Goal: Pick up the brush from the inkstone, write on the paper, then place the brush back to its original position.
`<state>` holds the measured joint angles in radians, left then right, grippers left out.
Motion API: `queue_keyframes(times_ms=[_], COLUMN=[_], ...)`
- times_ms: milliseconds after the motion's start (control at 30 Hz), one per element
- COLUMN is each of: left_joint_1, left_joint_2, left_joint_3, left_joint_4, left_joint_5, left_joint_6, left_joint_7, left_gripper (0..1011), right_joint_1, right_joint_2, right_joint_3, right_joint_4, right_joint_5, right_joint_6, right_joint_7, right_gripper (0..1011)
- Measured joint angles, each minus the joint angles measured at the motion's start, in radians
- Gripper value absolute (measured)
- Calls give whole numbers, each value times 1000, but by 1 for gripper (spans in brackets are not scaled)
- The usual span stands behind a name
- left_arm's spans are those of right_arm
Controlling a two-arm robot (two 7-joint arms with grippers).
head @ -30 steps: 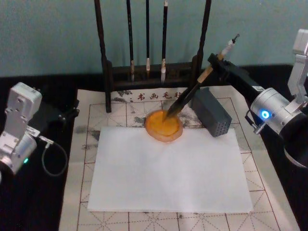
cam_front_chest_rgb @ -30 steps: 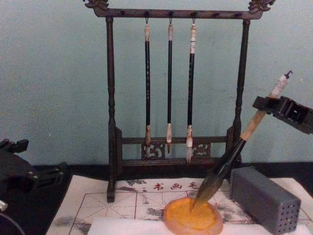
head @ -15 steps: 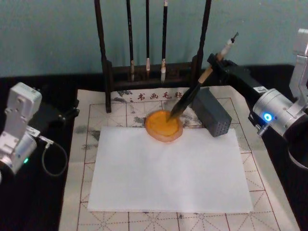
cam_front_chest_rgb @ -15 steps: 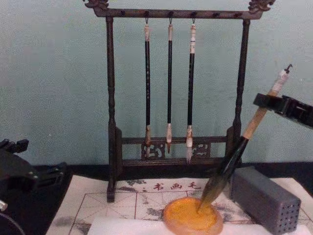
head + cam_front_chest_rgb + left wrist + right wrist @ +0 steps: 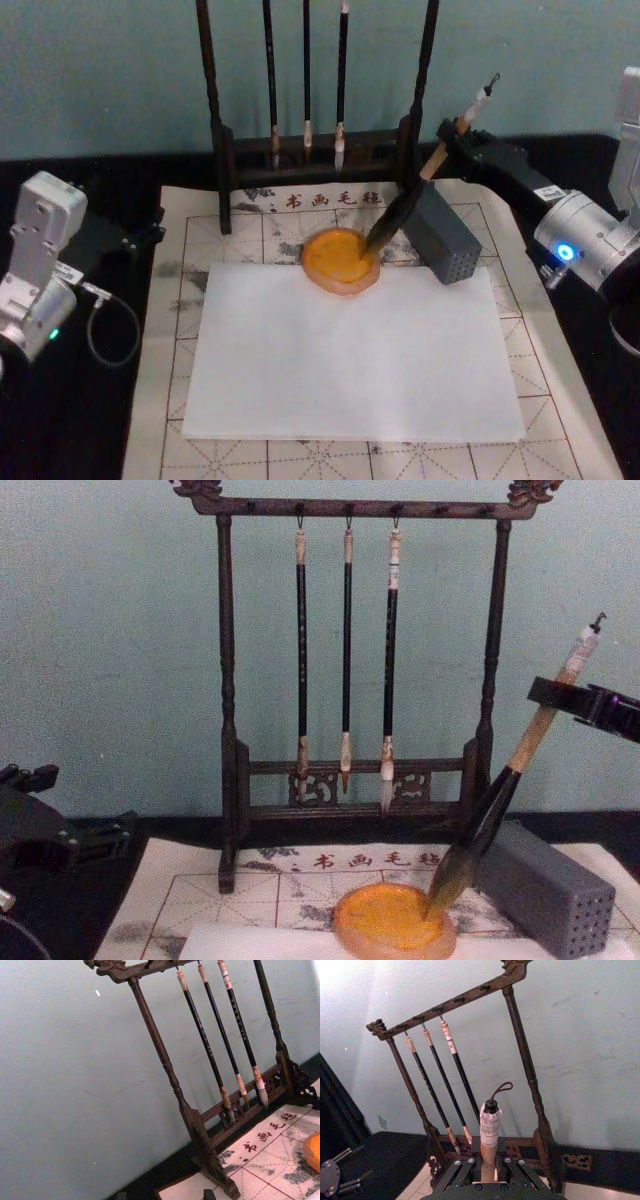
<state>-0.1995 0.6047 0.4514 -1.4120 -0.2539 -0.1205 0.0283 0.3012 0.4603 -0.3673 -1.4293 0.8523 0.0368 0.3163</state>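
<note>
Your right gripper [image 5: 455, 133] is clamped on the brush [image 5: 412, 197], high on its handle. The brush leans toward 2 o'clock, with its bristles down at the 3 o'clock rim of the inkstone [image 5: 335, 262]. The inkstone sits at the 12 o'clock edge of the paper [image 5: 350, 350]. Your left gripper [image 5: 135, 237] is parked at 9 o'clock.

My right arm reaches in from the right side, with the right gripper [image 5: 455, 135] held high and clamped on the brush [image 5: 398, 212]. My left arm sits parked low on the left, the left gripper [image 5: 130, 238] pointing inward.
</note>
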Motion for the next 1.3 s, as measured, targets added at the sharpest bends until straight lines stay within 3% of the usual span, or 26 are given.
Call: queue_keyframes(times_ms=[700, 1300], left_joint_1=[0, 0], left_joint_2=[0, 0], left_joint_3=[0, 0], left_joint_4=[0, 0], left_joint_5=[0, 0], left_joint_6=[0, 0], left_joint_7=[0, 0], left_gripper=[1001, 1001], right_joint_1=[-40, -79], right_joint_2=[-5, -2], right_joint_3=[54, 79], right_joint_4=[-53, -131], right_joint_5=[-70, -81], right_joint_6=[-8, -4], right_joint_7=[7, 54], right_gripper=[182, 182])
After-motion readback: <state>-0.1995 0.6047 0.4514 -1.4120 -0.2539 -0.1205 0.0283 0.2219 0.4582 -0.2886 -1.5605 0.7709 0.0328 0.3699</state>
